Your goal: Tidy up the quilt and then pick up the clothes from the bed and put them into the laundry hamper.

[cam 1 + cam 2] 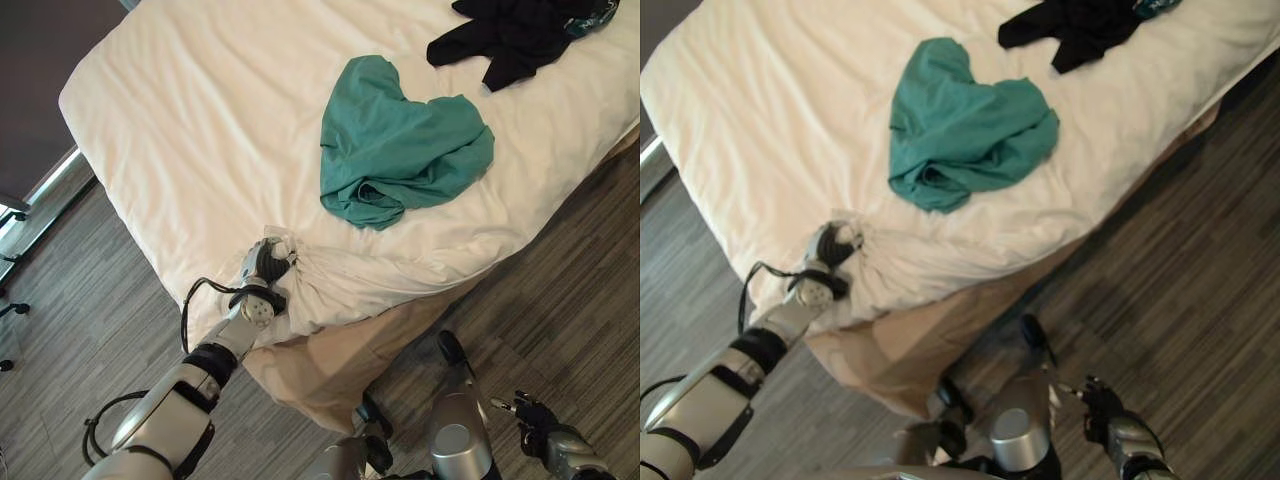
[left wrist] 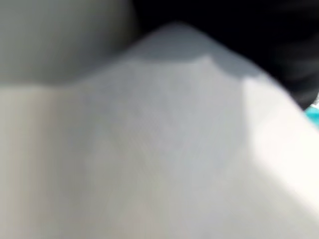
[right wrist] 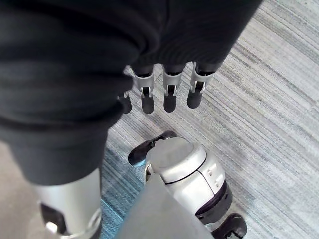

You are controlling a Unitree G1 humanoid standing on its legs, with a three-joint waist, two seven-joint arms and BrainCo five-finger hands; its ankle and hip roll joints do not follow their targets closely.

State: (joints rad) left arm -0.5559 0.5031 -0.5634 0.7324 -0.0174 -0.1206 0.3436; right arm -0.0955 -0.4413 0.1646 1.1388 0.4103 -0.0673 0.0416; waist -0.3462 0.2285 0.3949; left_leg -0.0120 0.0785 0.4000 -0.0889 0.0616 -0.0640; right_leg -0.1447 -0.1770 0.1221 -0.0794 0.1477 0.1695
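Left hand (image 1: 262,272) has fingers curled into a bunched corner of the white quilt (image 1: 200,120) at the bed edge, likely to straighten it; right hand (image 3: 164,92) hangs slack, empty; teal garment (image 1: 400,150) and black garment (image 1: 510,35) lie on the quilt.

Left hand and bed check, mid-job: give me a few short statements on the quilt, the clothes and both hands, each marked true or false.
1. The left hand is bunched into the white quilt at the bed's near corner. True.
2. The teal crumpled garment hangs from the right hand. False: it lies on the quilt.
3. The black crumpled garment lies beyond the teal one, apart from it. True.
4. The right hand is curled round a black garment. False: its fingers are relaxed, holding nothing, above the grey striped floor.
5. The teal garment touches the left hand. False: bare quilt lies between them.
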